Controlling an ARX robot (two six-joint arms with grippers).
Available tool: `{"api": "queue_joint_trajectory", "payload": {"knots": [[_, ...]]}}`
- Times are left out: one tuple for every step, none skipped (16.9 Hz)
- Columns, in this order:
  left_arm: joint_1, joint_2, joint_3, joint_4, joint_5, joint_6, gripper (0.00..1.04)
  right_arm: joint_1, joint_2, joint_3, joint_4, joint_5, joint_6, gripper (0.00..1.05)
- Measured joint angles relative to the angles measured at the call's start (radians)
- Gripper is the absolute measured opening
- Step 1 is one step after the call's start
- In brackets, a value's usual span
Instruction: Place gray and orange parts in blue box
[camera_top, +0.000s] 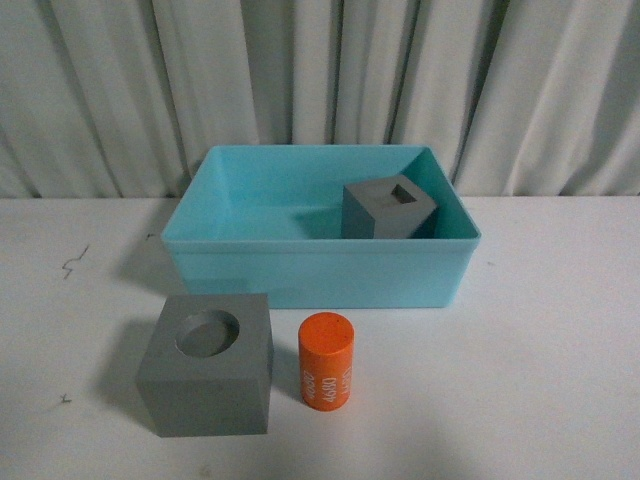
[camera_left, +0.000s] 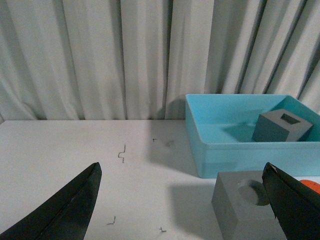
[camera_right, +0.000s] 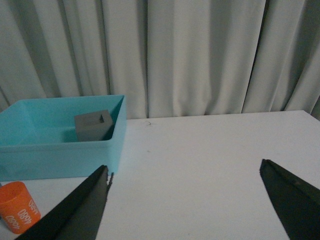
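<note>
The blue box (camera_top: 300, 270) stands on the white table, and a gray cube with a square recess (camera_top: 390, 208) sits inside it at its right. In front of the box rest a gray cube with a round recess (camera_top: 210, 365) and, beside it, an upright orange cylinder with white digits (camera_top: 326, 360). Neither arm shows in the front view. My left gripper (camera_left: 182, 172) is open, the round-recess cube (camera_left: 245, 205) lying near one fingertip (camera_left: 287, 197). My right gripper (camera_right: 185, 170) is open over bare table, with the orange cylinder (camera_right: 17, 207) and the box (camera_right: 60, 150) off to one side.
Pale pleated curtains (camera_top: 320, 80) hang close behind the table. Small dark scuff marks (camera_left: 121, 152) dot the white tabletop (camera_top: 560, 380) left of the box.
</note>
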Motion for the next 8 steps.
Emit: {"api": "queue_joint_trajectory", "payload": {"knots": [[0.0,0.0,0.0,0.0,0.0,0.0,0.98,0.0,0.0,0.0,0.0,0.0,0.0,0.97],[-0.004,0.014,0.013,-0.055,-0.007,-0.012,0.98,0.0,0.0,0.0,0.0,0.0,0.0,0.99],[-0.052,0.181,0.13,-0.312,-0.062,-0.093,0.98,0.0,0.0,0.0,0.0,0.002,0.0,0.97],[-0.118,0.396,0.241,-0.449,-0.094,-0.188,0.98,0.0,0.0,0.0,0.001,-0.001,0.0,0.98],[-0.188,0.541,0.285,-0.463,-0.123,-0.278,0.98,0.0,0.0,0.0,0.0,0.0,0.0,0.98],[-0.237,0.639,0.298,-0.409,-0.152,-0.327,0.98,0.0,0.0,0.0,0.0,0.002,0.0,0.98],[-0.285,0.735,0.319,-0.341,-0.182,-0.355,0.98,0.0,0.0,0.0,0.0,0.002,0.0,0.98],[-0.337,0.838,0.354,-0.256,-0.199,-0.372,0.98,0.0,0.0,0.0,0.0,0.001,0.0,0.98]]}}
